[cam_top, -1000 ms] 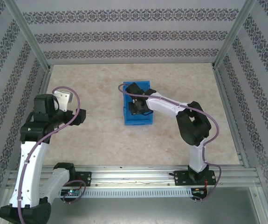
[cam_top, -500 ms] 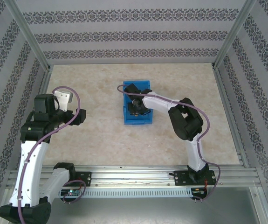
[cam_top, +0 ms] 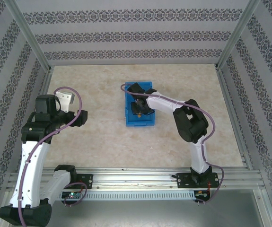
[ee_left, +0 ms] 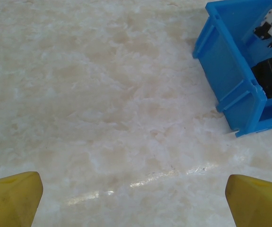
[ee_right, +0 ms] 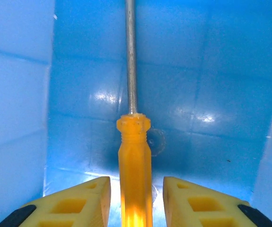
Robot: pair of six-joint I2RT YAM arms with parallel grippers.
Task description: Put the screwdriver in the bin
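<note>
**A:** What is the right gripper (ee_right: 136, 189) doing?

**B:** Its fingers are parted and flank the screwdriver (ee_right: 135, 156) handle, with a gap on each side. The screwdriver is inside the bin (ee_right: 17, 94), its shaft pointing to 12 o'clock.

**A:** And the left gripper (ee_left: 133, 182)?

**B:** It is spread wide above the table (ee_left: 102, 94), with the bin at 2 o'clock.

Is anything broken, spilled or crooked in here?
Nothing stands out. The bin sits flat on the table, with no cracks that show. The screwdriver is inside it, straight between the right gripper's jaws, with a small gap on each side. Nothing is spilled.
</note>
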